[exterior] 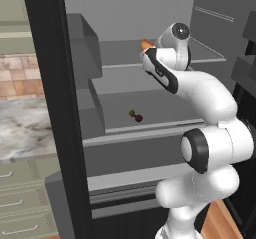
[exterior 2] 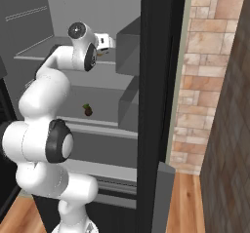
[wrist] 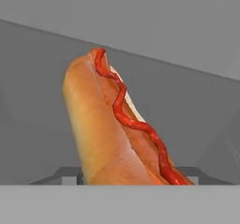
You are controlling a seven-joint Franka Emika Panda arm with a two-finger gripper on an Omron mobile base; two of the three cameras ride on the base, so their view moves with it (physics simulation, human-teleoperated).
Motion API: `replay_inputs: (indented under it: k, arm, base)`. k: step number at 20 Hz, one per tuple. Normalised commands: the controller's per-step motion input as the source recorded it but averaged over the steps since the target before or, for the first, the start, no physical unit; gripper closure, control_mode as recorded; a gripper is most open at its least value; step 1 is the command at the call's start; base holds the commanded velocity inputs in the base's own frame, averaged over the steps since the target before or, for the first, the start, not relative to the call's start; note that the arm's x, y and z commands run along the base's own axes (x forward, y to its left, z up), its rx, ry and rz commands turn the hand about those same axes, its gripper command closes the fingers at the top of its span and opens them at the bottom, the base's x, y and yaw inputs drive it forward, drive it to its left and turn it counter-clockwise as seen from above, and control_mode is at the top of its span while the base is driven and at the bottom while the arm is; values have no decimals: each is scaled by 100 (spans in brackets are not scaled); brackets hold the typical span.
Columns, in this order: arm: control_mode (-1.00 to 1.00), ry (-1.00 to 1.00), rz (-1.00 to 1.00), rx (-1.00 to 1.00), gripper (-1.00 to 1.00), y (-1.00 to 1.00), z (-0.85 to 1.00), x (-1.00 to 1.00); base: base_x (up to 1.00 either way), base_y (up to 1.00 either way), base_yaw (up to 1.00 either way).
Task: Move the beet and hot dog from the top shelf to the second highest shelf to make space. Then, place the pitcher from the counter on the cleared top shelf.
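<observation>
A: While your arm reaches into the open fridge, where do you read the hot dog (wrist: 119, 129)?

B: In the hand view it sits right at the lens, bun end-on, a wavy red line of sauce along the top. Its near end drops behind the grey band, just where your pincer tips rise. In the left base view you see an orange tip (exterior: 146, 44) poking out beside the wrist, at the height of the top shelf (exterior: 210, 58).

A: Pincer state?

B: Cannot tell. The fingers show only at their tips, either side of the bun, in the hand view and are hidden by the wrist in both base views. You cannot say from these whether it grips the bun or merely sits against it, nor whether the bun rests on the slab or is lifted off it.

A: The beet (exterior: 137, 116)?

B: It is on the second highest shelf (exterior: 165, 124), near the pale front lip, green stem toward the left in the left base view. The right base view has it too (exterior 2: 88, 110), left of the dark door edge, well below the wrist.

A: Bench?

B: A marbled slab (exterior: 22, 128) at the left, outside the fridge, with sage drawer fronts (exterior: 20, 203) under it.
</observation>
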Motion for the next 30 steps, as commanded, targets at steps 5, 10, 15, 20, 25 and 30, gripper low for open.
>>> replay_inputs:
  k: [5,10,15,20,25,30]
  arm:
    - [-100,0,3,-13,100,9,26,-100]
    - [-100,2,4,-13,100,0,44,-100]
    - [-100,8,3,-2,100,0,-28,-100]
    - [-100,3,3,0,100,11,-77,-90]
    - [-100,11,2,0,100,16,-68,-59]
    - [-100,22,-2,0,100,0,-49,6]
  base:
    - [0,0,0]
    - [0,0,0]
    - [0,0,0]
    - [0,0,0]
    - [0,0,0]
    - [0,0,0]
